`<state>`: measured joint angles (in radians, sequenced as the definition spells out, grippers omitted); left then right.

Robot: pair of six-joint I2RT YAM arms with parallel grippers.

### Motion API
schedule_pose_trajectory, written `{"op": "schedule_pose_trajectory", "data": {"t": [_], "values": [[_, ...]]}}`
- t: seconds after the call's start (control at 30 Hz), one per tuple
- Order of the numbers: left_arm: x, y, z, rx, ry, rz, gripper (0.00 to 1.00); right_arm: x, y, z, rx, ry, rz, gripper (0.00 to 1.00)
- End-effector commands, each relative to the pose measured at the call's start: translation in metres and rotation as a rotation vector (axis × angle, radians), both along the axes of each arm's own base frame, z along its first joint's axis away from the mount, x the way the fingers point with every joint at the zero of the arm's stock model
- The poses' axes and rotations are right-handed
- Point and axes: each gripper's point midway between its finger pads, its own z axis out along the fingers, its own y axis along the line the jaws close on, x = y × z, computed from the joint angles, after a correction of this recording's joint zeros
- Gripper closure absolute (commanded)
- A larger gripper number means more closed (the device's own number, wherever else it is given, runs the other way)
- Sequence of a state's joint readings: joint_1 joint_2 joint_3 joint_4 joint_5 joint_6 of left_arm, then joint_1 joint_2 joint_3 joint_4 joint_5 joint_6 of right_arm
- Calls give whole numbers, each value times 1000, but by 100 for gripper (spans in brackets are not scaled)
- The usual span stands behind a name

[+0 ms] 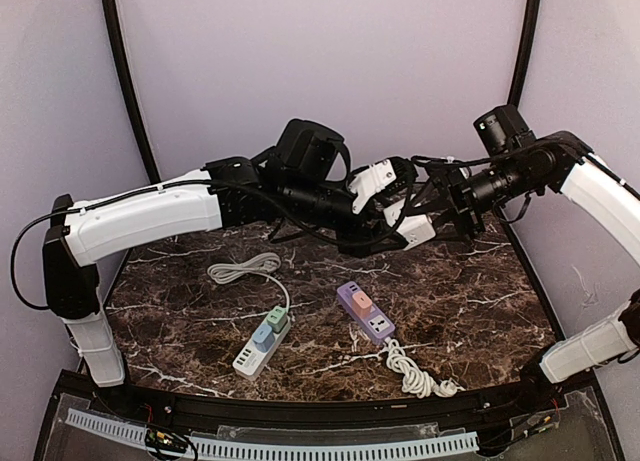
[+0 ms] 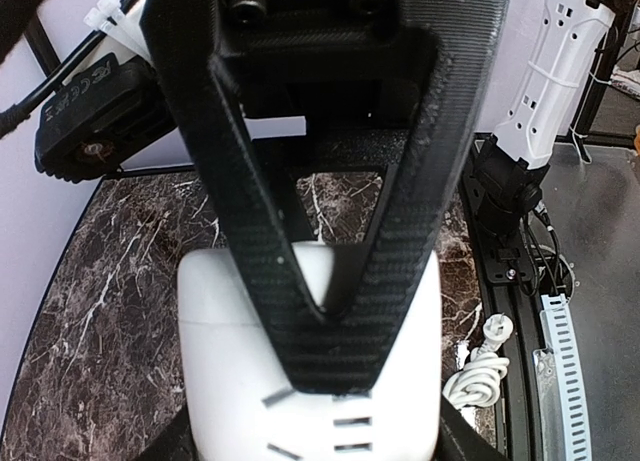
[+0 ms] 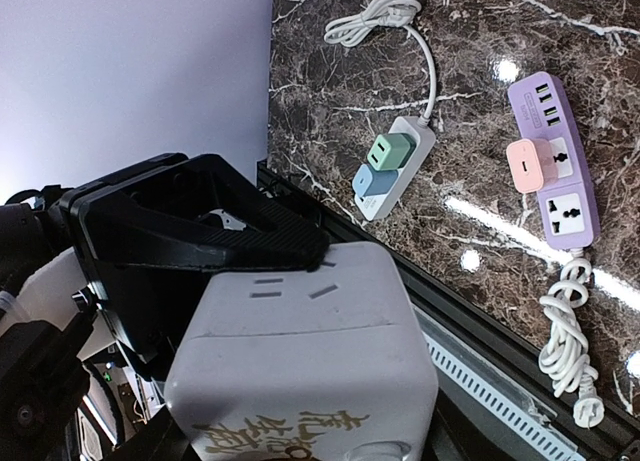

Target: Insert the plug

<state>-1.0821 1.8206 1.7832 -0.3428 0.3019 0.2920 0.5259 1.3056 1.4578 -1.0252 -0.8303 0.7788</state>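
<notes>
A white cube-shaped plug adapter point(image 1: 418, 229) hangs in the air above the back of the marble table point(image 1: 480, 301), between both grippers. My left gripper point(image 1: 392, 231) and my right gripper point(image 1: 448, 219) both look shut on it from opposite ends. In the left wrist view the adapter point(image 2: 230, 381) shows its slotted face with a black V-shaped finger point(image 2: 330, 321) across it. In the right wrist view the adapter point(image 3: 300, 351) shows gold lettering, and a black finger point(image 3: 200, 231) rests on its slotted face. The adapter's prongs are hidden.
A purple power strip point(image 1: 368, 316) with a pink adapter point(image 1: 362, 301) lies at mid-table, one socket point(image 3: 565, 211) free, its cord coiled point(image 1: 415, 373). A white strip point(image 1: 255, 353) holds green point(image 1: 277, 318) and blue point(image 1: 262, 333) adapters, its cord point(image 1: 243, 271) behind it.
</notes>
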Motion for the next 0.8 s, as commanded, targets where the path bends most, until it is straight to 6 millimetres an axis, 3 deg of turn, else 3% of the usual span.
{"op": "schedule_pose_trajectory", "data": {"t": [0.0,0.07,0.13,0.17,0.33,0.57,0.77], "values": [[-4,-4,9,-11,-24,-12,98,0,4,0,5,2,7,56],[-4,-3,9,-8,-20,-6,84,0,4,1,9,-4,8,64],[-3,-2,9,-7,-15,0,60,0,4,1,9,-6,8,71],[-2,-1,9,-8,-11,10,42,0,3,1,8,-7,8,73],[-2,7,7,4,-10,50,6,0,0,-1,-13,-24,8,81],[-3,35,9,-3,10,140,1,2,-8,-13,-98,-59,17,91],[-1,70,-8,28,84,286,1,5,-13,-24,-156,-95,39,97]]}}
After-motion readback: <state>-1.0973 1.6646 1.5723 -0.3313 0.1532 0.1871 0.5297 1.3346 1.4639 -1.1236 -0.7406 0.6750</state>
